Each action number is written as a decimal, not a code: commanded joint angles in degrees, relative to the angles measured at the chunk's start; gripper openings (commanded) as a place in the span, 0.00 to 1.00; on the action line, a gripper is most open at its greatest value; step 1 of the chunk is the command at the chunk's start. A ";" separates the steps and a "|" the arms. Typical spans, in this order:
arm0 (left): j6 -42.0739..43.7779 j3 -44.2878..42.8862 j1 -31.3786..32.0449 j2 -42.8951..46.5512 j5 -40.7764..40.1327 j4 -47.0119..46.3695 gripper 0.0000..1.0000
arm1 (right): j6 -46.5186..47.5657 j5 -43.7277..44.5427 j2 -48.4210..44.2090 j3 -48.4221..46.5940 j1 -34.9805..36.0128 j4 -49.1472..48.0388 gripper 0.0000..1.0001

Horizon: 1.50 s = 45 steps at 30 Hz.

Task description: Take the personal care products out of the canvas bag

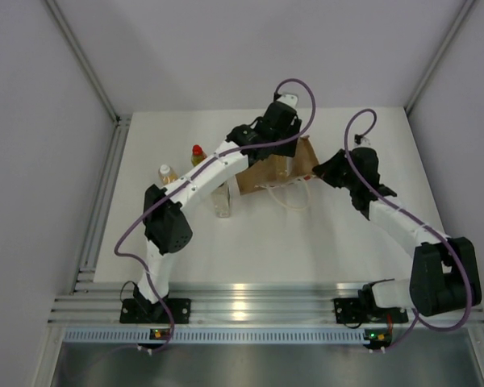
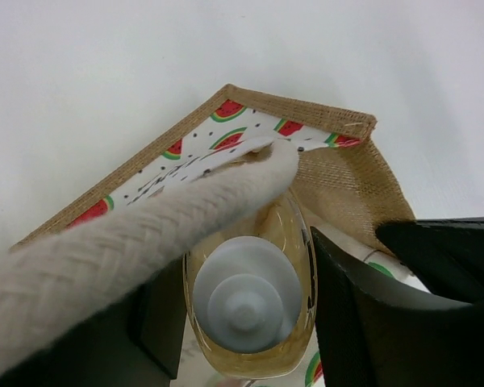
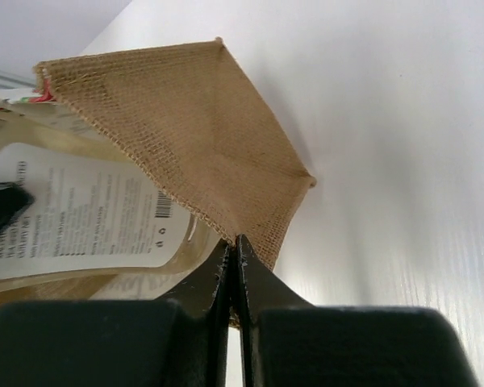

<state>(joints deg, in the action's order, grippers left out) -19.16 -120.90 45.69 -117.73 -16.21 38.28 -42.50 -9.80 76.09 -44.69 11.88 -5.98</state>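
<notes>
The small brown burlap canvas bag (image 1: pixel 262 173), its white panel printed with red watermelon slices, lay on its side at the far middle of the white counter (image 1: pixel 306 242), mouth toward the near edge. One pale amber bottle with a whitish cap (image 2: pixel 246 294) sat in that mouth, cap end outward. Through the right wrist camera its white printed label and barcode showed under the burlap flap.

The left claw (image 2: pixel 250 322) was grasping this bottle, a dark finger (image 2: pixel 363 322) pressed against each side of its body below the cap. A thick braided off-white rope handle (image 2: pixel 145 242) crossed just in front of the left wrist camera and over the bottle's shoulder. The right claw (image 3: pixel 235 246) was clenched on the edge of the burlap side panel at the bag's right end, the jaws together with the cloth pinched between them.

Three other bottles stood upright on the counter to the left of the bag. A yellow bottle with a red cap (image 1: pixel 198 153) stood a little way off the bag's left end. An amber bottle with a white cap (image 1: pixel 167 174) stood further left. A clear bottle (image 1: pixel 223 203) stood nearer the arm bases, its top hidden under the left arm's white forearm. The bag's second handle looped loosely onto the counter in front of the mouth.
</notes>
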 commanded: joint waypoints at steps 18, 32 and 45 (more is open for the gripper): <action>0.79 -3.03 0.80 -4.79 4.09 -8.58 0.00 | -21.37 12.96 -0.24 2.40 3.50 1.41 0.00; 0.88 -1.27 1.77 -8.39 -2.25 -9.63 0.11 | -38.01 24.22 -5.96 5.84 7.10 4.31 0.00; -0.79 0.13 1.77 -8.74 -3.04 -10.42 0.18 | -38.53 21.23 -0.95 3.90 7.37 3.08 0.00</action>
<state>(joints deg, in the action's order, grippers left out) -18.11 -121.03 47.37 -129.25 -17.69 34.54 -79.33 10.46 73.10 -39.46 18.63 -2.48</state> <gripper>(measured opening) 0.590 0.006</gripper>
